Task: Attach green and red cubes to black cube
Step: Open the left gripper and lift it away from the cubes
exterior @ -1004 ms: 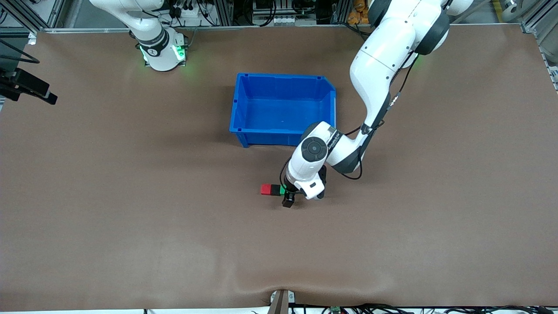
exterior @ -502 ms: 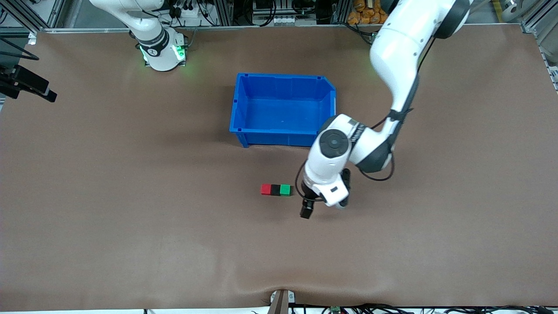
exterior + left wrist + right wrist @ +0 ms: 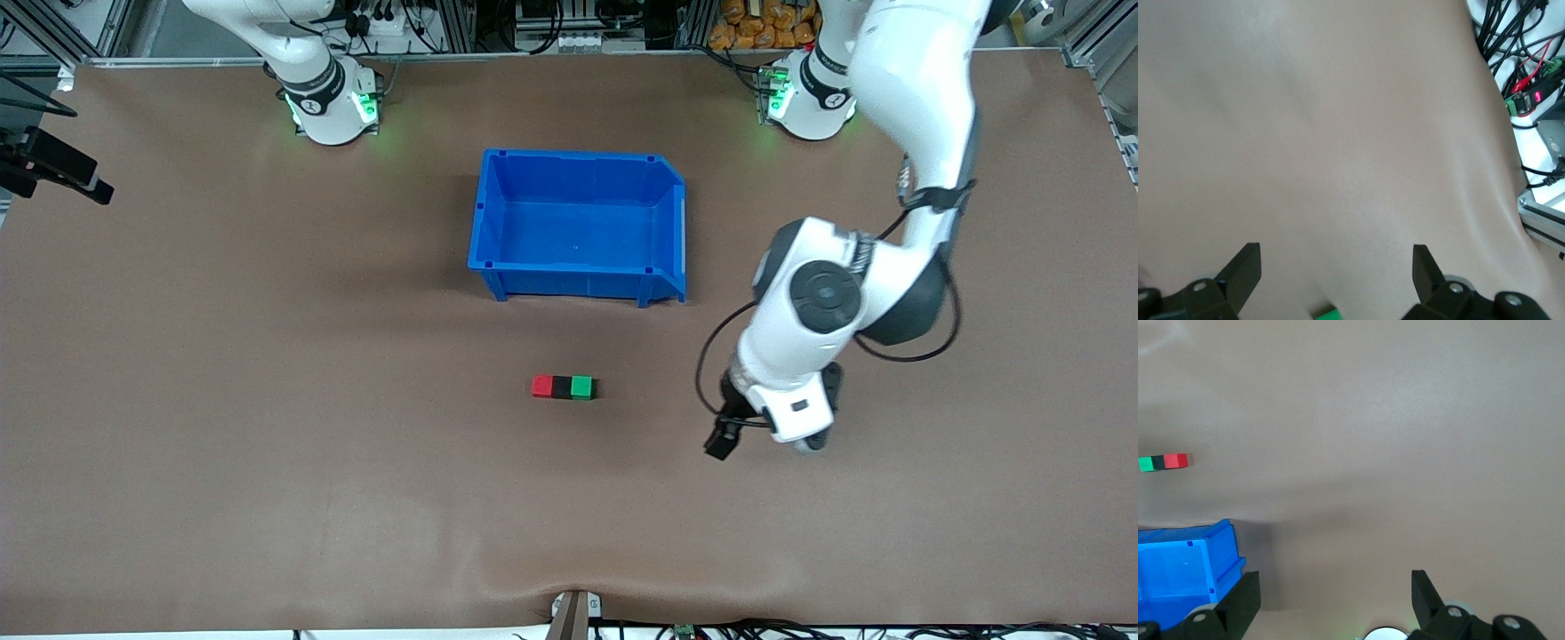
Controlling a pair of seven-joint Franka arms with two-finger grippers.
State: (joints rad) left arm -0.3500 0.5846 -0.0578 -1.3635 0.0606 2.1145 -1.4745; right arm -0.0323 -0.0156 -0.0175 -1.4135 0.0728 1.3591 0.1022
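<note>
the red cube, black cube and green cube lie in one touching row at the middle of the front frame, black between the other two, green toward the left arm's end of the counter. the row sits nearer the front camera than the blue bin, which stands above it in that frame, a gap of bare counter between them.

the left claw hangs in the lower right part of the front frame, over bare counter, well apart from the row, toward the left arm's end. the front view shows both dark fingers of it, one partly hidden by the wrist; the left wrist view shows both fingers spread wide and released, nothing between them, and a sliver of the green cube at the bottom edge.

the right arm waits at its base at the upper left of the front frame, and its claw is a dark shape at the far left edge of that frame. the right wrist view shows the right claw, fingers apart and empty, with the cube row small at its left edge and a corner of the bin at its lower left.
</note>
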